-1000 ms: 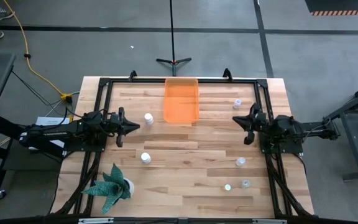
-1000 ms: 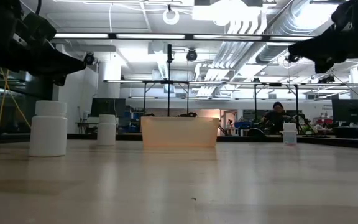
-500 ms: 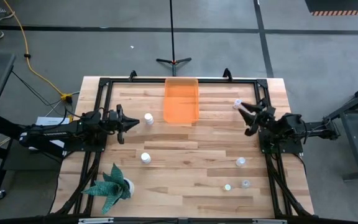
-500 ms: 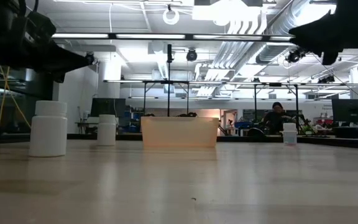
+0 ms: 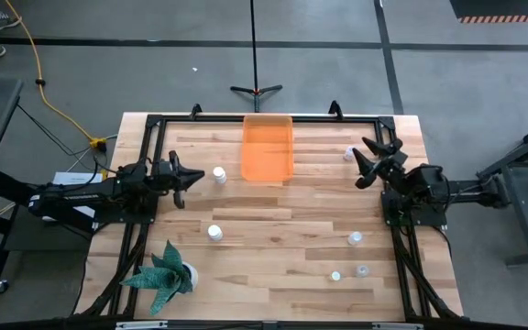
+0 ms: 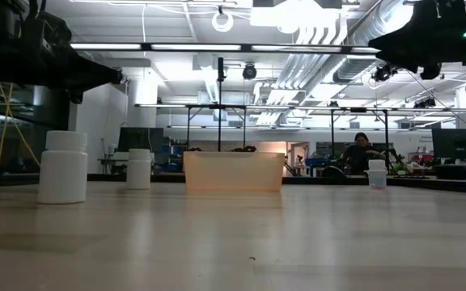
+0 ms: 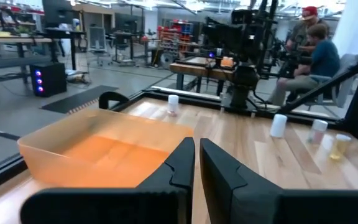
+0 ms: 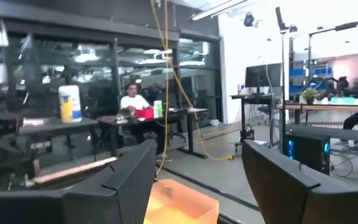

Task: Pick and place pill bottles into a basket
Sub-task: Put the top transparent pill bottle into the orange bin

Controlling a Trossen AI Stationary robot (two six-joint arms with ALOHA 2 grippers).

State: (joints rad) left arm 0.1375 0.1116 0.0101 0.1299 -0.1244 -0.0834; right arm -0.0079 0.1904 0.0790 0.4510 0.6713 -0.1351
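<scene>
Several small white pill bottles stand upright on the wooden table. One bottle (image 5: pixel 219 174) stands just right of my left gripper (image 5: pixel 193 174), which hovers shut with nothing in it. Another bottle (image 5: pixel 349 152) stands just left of my right gripper (image 5: pixel 367 161), which hovers open and empty at the far right. More bottles (image 5: pixel 214 233) (image 5: pixel 355 238) (image 5: pixel 335 275) stand nearer the front. The orange basket (image 5: pixel 268 147) rests on the table at the far middle and shows in both wrist views (image 7: pixel 98 155) (image 8: pixel 182 208). In the low view, bottles (image 6: pixel 64 166) (image 6: pixel 139 168) (image 6: pixel 377 174) flank the basket (image 6: pixel 234 171).
A green spiky plant (image 5: pixel 163 273) stands at the near left corner. A black frame (image 5: pixel 264 117) runs around the table's edges. People sit at desks in the room beyond the table. Bare wood lies between the two arms.
My right gripper has opened, risen a little and swung toward the table's far edge, ending beside the far right bottle. No bottle has moved.
</scene>
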